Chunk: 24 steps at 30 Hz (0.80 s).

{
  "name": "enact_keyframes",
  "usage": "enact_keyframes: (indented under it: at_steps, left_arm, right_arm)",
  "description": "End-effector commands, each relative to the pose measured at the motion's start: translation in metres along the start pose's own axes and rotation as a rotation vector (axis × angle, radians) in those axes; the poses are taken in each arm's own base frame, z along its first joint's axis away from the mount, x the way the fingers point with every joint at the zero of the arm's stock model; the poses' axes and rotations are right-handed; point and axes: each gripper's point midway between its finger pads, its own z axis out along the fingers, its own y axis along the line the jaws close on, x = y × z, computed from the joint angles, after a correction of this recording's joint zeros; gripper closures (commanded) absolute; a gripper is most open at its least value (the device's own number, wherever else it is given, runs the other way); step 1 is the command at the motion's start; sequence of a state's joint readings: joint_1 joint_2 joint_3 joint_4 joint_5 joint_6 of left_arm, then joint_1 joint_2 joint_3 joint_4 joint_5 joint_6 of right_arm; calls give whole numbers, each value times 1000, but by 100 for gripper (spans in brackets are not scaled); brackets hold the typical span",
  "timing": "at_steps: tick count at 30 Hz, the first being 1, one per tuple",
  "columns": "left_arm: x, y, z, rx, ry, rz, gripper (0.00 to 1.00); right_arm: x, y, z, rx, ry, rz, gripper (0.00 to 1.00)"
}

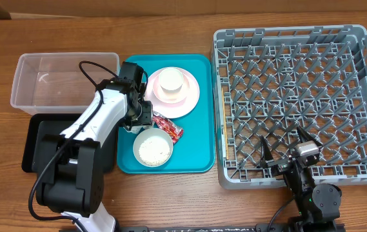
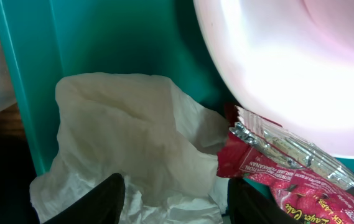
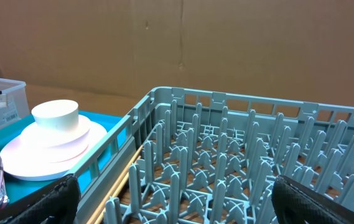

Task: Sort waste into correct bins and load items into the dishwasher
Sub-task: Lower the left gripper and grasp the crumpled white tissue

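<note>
A crumpled white napkin [image 2: 127, 137] lies on the teal tray [image 2: 102, 37]. My left gripper [image 2: 177, 208] is open with one finger on each side of it. In the overhead view that gripper [image 1: 139, 119] hides the napkin. The red foil wrapper [image 2: 301, 180] [image 1: 168, 124] lies just right of it, against the pink plate [image 1: 186, 103] that carries the white cup [image 1: 171, 80]. A bowl [image 1: 153, 147] holding rice sits at the tray's front. My right gripper [image 1: 291, 151] [image 3: 183, 211] is open and empty over the front edge of the grey dish rack [image 1: 299, 96] [image 3: 239, 155].
The clear tub [image 1: 60, 80] stands left of the teal tray [image 1: 199, 151], and the black tray [image 1: 41, 145] lies in front of it, partly under my left arm. A pale wooden stick [image 3: 127, 174] lies along the rack's left wall. Brown cardboard stands behind the table.
</note>
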<state>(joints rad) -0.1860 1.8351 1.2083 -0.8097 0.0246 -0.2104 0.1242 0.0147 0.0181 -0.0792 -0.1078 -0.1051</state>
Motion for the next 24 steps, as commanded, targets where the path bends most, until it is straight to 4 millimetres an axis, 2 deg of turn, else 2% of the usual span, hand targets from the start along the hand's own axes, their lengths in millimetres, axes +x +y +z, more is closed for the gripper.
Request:
enact_keyframes:
  at_steps: [1,15,21,23,24]
  left_arm:
    - [3,2,5,-20,9,-3,44]
    - [5,2,7,-19,15,-3,50]
    - [12,3,19,-15,12,-3,50]
    - [15,4,23,-15,13,-2,56]
    - [15,4,23,-15,15,-2,64]
  right_arm:
    - [1,0,0,-2,-7,-1,0]
    - [1,0,0,-2,-7,-1,0]
    - [1,0,0,-2,-7,-1,0]
    - [1,0,0,-2,-7,-1,0]
    - [1,0,0,-2,-7,-1,0]
